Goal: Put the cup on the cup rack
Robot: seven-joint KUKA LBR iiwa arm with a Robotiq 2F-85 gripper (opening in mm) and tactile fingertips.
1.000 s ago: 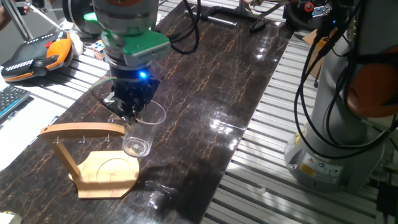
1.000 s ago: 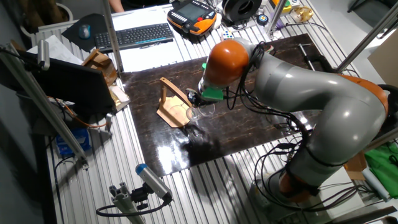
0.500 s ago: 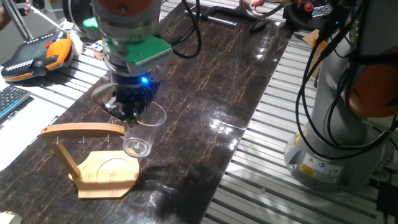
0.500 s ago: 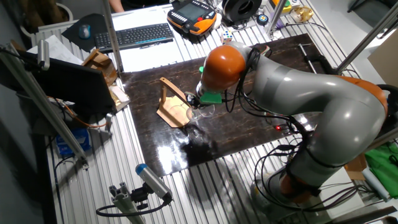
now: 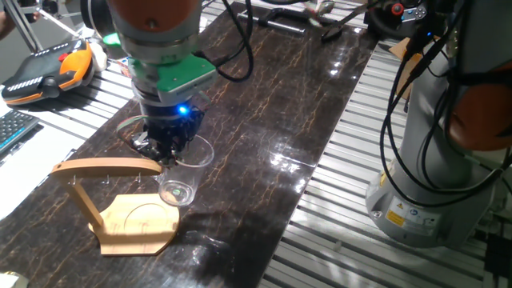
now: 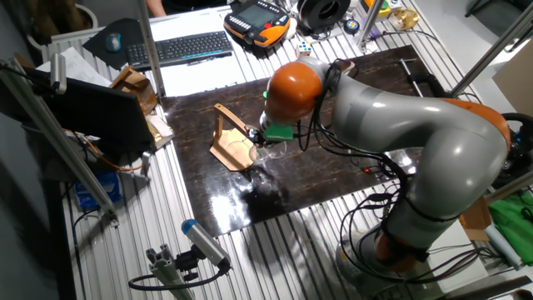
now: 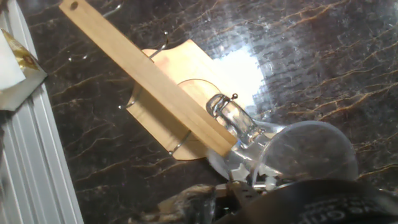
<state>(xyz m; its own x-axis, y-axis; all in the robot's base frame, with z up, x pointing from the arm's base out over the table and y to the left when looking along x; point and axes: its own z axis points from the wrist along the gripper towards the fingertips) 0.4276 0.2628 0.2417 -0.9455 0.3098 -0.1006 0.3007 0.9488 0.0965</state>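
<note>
My gripper [image 5: 162,146] is shut on the rim of the clear glass cup [image 5: 180,178] and holds it tilted well above the dark tabletop. The wooden cup rack [image 5: 108,169] stands directly to the left, its flat base [image 5: 138,223] below. In the hand view the cup [image 7: 283,152] hangs below the fingers [image 7: 245,186], and its handle loop [image 7: 225,111] lies against the near end of the rack's top bar [image 7: 143,78], beside a small metal hook. In the other fixed view the gripper [image 6: 264,138] is right beside the rack [image 6: 231,137].
An orange teach pendant [image 5: 48,68] and a keyboard [image 5: 12,132] lie at the left on the slatted metal table. The arm's grey base [image 5: 432,160] with cables stands at the right. A foil packet [image 7: 15,68] lies left of the dark mat.
The gripper has moved slightly left toward the rack with the cup, bringing the handle against the end of the top bar. The rack has not moved.
</note>
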